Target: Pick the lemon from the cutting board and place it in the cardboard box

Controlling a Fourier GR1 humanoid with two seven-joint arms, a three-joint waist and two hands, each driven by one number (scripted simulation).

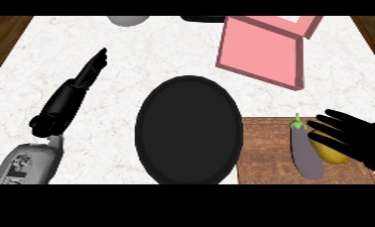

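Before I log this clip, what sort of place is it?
Most likely a kitchen counter: a white marbled worktop, a wooden cutting board carrying an eggplant and a lemon, and a round black plate beside it.

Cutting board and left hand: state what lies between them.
In the head view, a black plate lies on the counter between the left hand and the cutting board, its right edge touching or overlapping the board.

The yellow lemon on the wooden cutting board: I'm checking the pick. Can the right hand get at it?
Probably yes. The right hand is open directly over the yellow lemon; the purple eggplant lies just beside it.
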